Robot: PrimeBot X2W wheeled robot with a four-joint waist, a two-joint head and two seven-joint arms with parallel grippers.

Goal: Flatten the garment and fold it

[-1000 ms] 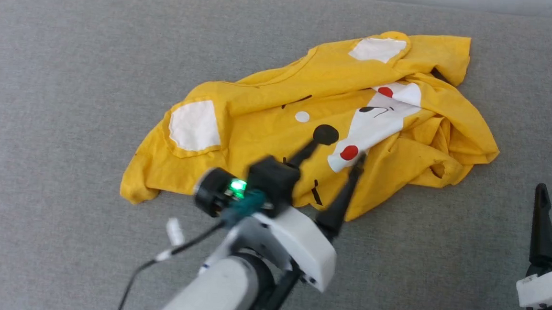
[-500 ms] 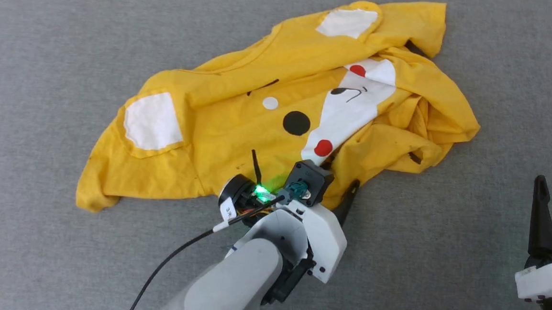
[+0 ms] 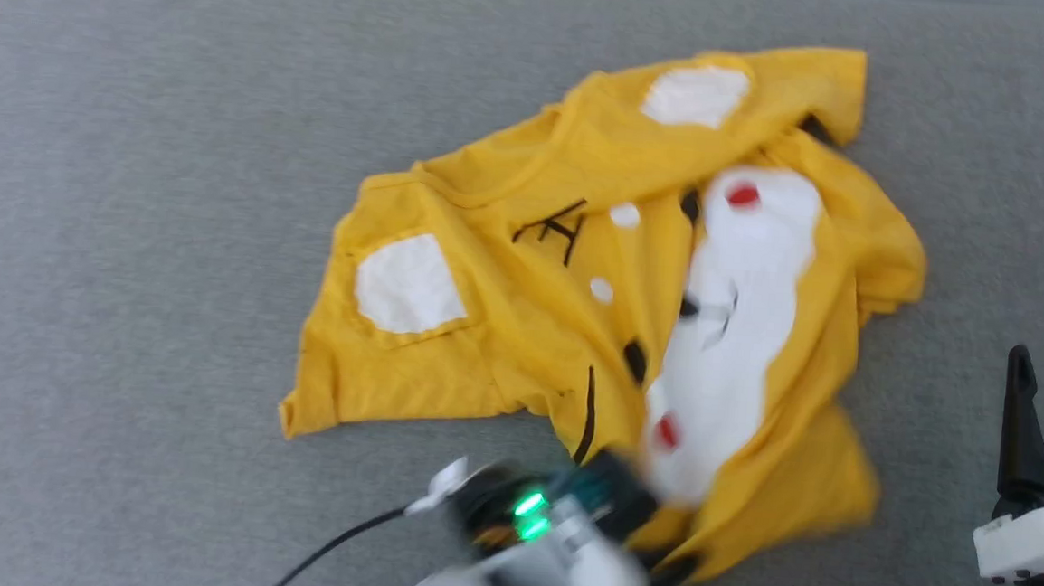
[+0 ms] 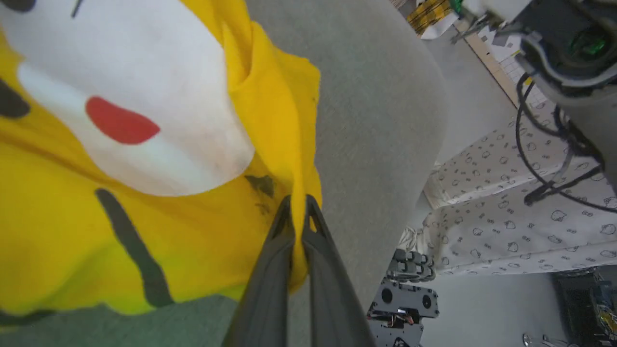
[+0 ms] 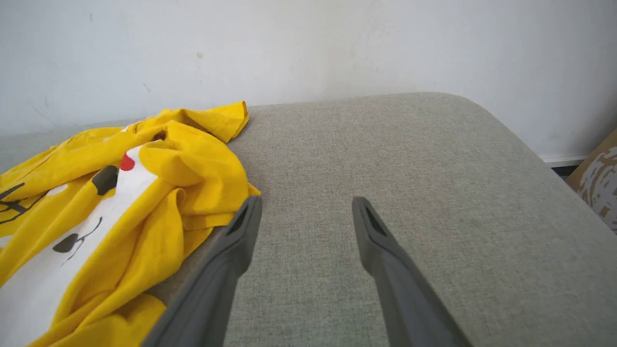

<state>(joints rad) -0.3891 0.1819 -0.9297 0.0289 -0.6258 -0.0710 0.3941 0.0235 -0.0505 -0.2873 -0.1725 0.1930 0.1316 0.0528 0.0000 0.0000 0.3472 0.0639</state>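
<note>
The garment (image 3: 520,329) lies crumpled right of centre in the head view, print side up on the grey cushioned surface (image 3: 128,215). Its lower right part is smeared by motion blur, so the folds there are hard to make out. At the bottom centre of the left wrist view, the left gripper (image 4: 298,207) has its fingers pressed together on a fold of yellow hem, just below the white patch with a red dot. In the head view that wrist is a blur at the bottom edge, a dark finger showing against the cloth. The right gripper (image 5: 306,209) holds its fingers apart over bare surface near the garment's edge. The head view's lower right corner cuts it off.
</note>
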